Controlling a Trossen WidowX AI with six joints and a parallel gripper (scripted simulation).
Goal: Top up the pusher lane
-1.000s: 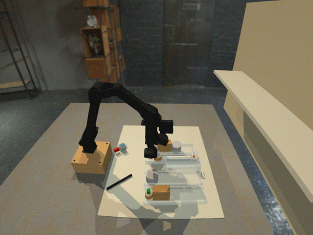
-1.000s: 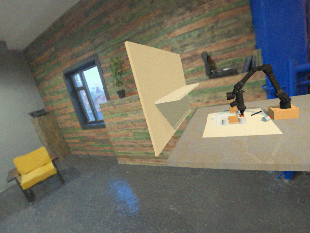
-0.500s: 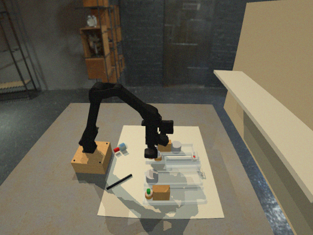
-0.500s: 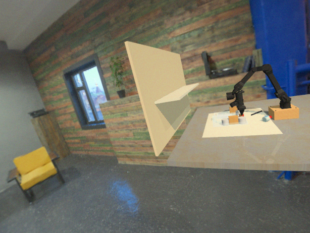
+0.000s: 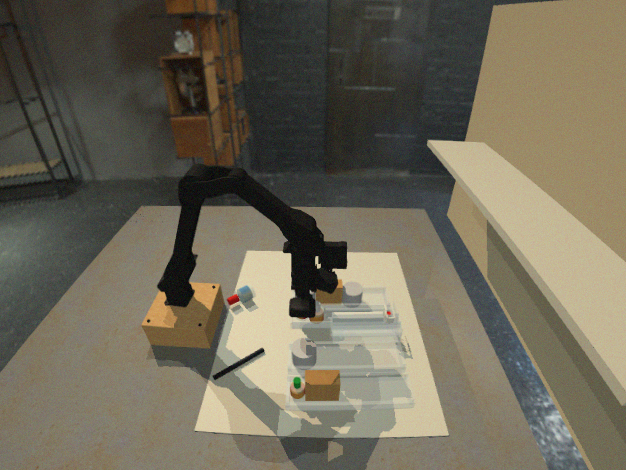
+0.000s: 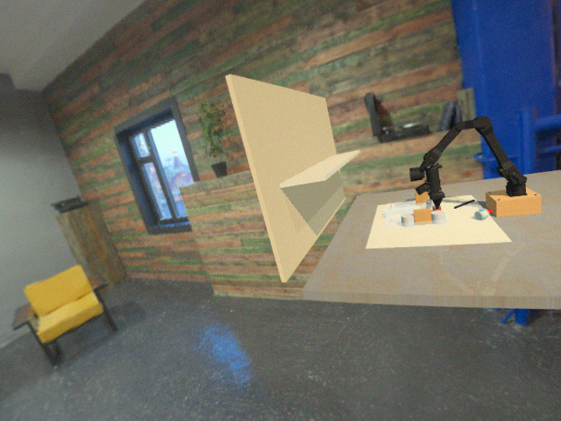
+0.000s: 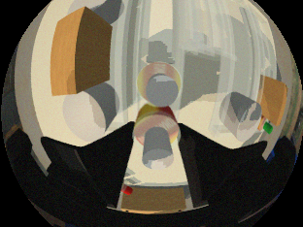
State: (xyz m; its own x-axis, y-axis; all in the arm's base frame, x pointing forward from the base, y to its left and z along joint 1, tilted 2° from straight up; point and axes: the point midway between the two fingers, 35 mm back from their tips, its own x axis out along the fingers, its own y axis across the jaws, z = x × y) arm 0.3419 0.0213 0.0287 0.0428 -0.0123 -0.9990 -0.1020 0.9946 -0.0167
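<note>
My gripper [image 5: 302, 314] [image 6: 436, 207] [image 7: 155, 127] points down over the front end of the clear sprung lane [image 5: 295, 326]. It is shut on a jar with a grey lid and a red and yellow body. The held jar [image 7: 156, 132] looks upright, mostly hidden by the fingers in the top view. A matching jar [image 5: 317, 316] [image 7: 159, 73] stands in the lane just behind it, the two in line and close together or touching. Whether the held jar's base rests on the lane floor cannot be told. The pusher plate is not clearly visible.
A box [image 5: 329, 295] [image 7: 65, 58] and grey jars [image 5: 352, 294] [image 7: 84, 116] stand in one side lane. Across are a grey jar [image 5: 303, 354], another box [image 5: 322, 385] and a green-capped bottle [image 5: 297, 388]. A blue jar [image 5: 245, 293] and black rod [image 5: 238, 363] lie near the wooden base [image 5: 182, 328].
</note>
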